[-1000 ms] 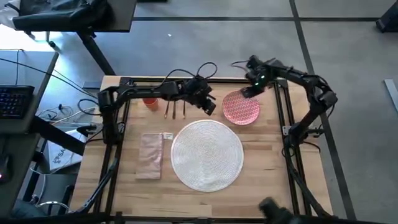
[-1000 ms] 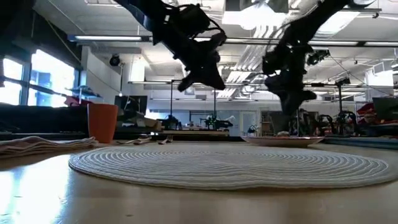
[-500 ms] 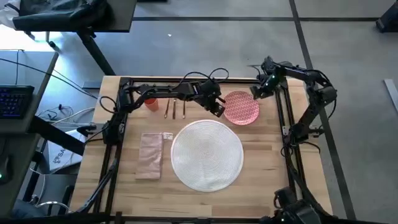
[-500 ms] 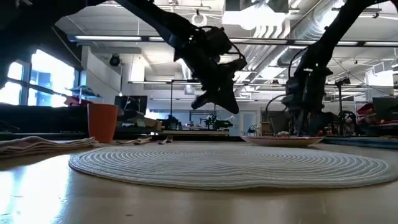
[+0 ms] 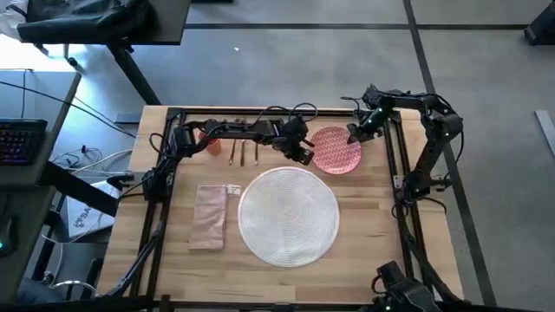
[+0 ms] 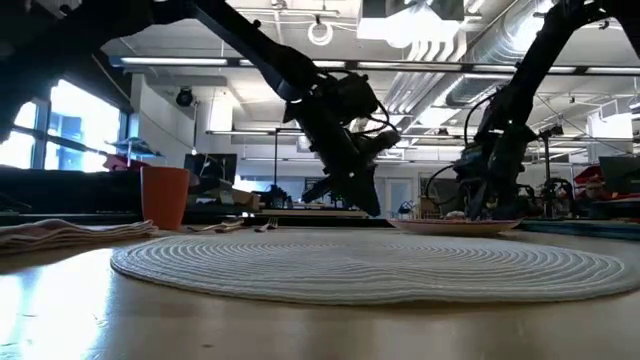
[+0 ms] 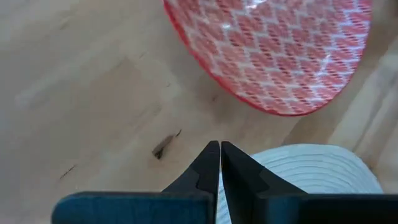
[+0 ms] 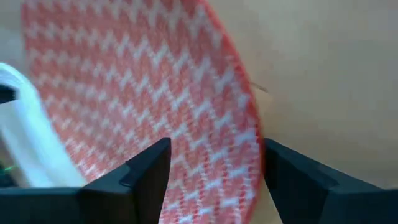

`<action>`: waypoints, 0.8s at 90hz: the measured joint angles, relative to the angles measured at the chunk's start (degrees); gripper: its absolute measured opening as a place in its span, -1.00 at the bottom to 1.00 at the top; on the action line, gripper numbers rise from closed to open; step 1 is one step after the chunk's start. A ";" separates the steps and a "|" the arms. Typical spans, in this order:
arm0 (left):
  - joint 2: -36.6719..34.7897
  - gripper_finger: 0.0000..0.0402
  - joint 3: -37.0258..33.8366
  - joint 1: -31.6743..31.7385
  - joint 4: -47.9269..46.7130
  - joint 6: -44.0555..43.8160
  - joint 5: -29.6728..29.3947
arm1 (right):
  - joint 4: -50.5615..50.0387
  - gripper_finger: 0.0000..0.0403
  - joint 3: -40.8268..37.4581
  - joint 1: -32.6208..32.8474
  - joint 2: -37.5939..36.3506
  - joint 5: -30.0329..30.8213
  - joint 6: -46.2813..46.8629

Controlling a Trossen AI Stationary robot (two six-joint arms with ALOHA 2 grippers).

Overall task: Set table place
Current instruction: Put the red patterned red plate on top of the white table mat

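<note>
The red-patterned plate (image 5: 336,150) lies flat on the table's far right part, beyond the round white placemat (image 5: 289,215). My right gripper (image 8: 214,162) is open and low over the plate's far right rim (image 8: 249,137), one finger over the inside and one outside. My left gripper (image 7: 219,152) is shut just above the bare wood between the plate's left edge and the placemat, holding nothing. The orange-red cup (image 5: 210,141) and the gold cutlery (image 5: 245,153) sit at the far left. The napkin (image 5: 208,217) lies left of the placemat. My right gripper's open fingers (image 8: 146,171) stand astride the plate's far right rim, coming from above. I cannot tell whether they touch it. The plate lies flat on the table.
The black frame rails (image 5: 392,152) run close past the plate's right side and along the table's far edge. Bare wood (image 5: 364,251) lies right of and in front of the placemat. A dark desk with a keyboard (image 5: 22,139) stands off the table's left.
My left gripper has gone toward the table's right edge and down, ending low beside the plate's left edge. My right gripper has come down onto the plate's far right rim. The plate and the other things have kept still.
</note>
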 joint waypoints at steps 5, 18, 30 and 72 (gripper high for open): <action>0.26 -1.00 0.00 0.02 0.41 -0.41 -0.20 | -0.02 0.11 0.00 0.11 0.04 -0.89 -0.65; 1.48 -1.00 0.00 -0.21 2.35 -2.08 -0.67 | 0.12 -0.03 -0.21 0.65 0.29 -3.42 -0.86; 1.72 -1.00 0.00 -0.26 1.85 -2.17 0.53 | 1.20 -0.34 -0.26 1.38 0.33 -3.25 -1.08; -16.02 -1.00 0.02 -2.19 -19.89 3.08 -15.18 | 3.31 -1.00 -0.20 2.56 0.37 -14.44 0.12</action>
